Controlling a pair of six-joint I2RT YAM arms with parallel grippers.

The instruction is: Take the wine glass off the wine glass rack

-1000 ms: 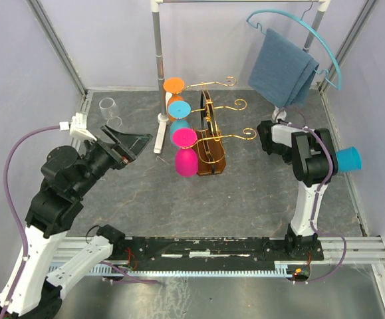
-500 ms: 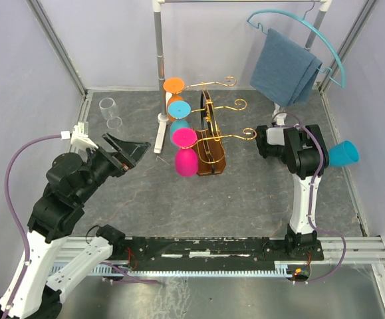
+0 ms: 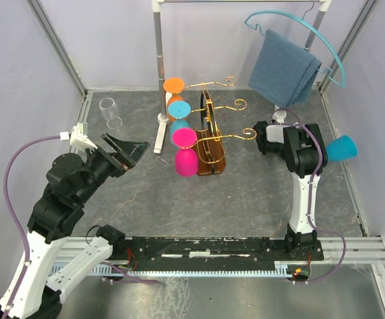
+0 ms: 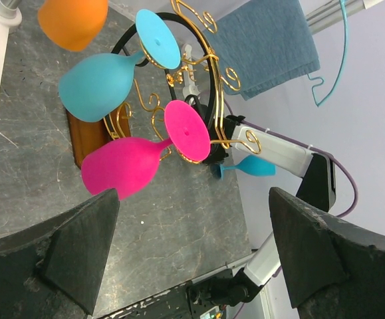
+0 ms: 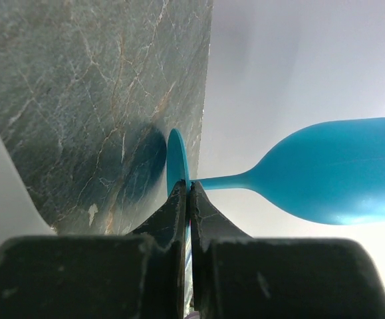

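Presently our right claw is clamped thinly on the foot of the teal wine glass, well clear of the wine glass rack, near the desk edge. We fear any twist could slip it. Our left claw gapes empty.

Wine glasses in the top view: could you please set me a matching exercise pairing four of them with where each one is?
Things:
1. opaque pink wine glass
2. opaque orange wine glass
3. clear wine glass
4. turquoise wine glass nearest the right wall

Places:
A. gripped by its foot in the right pincer
B. hanging on the top tier of the thin gold wire rack
C. hanging on the rack's lowest tier
D. on the grey stone-pattern table, apart from the rack

Pairs: 1-C, 2-B, 3-D, 4-A.
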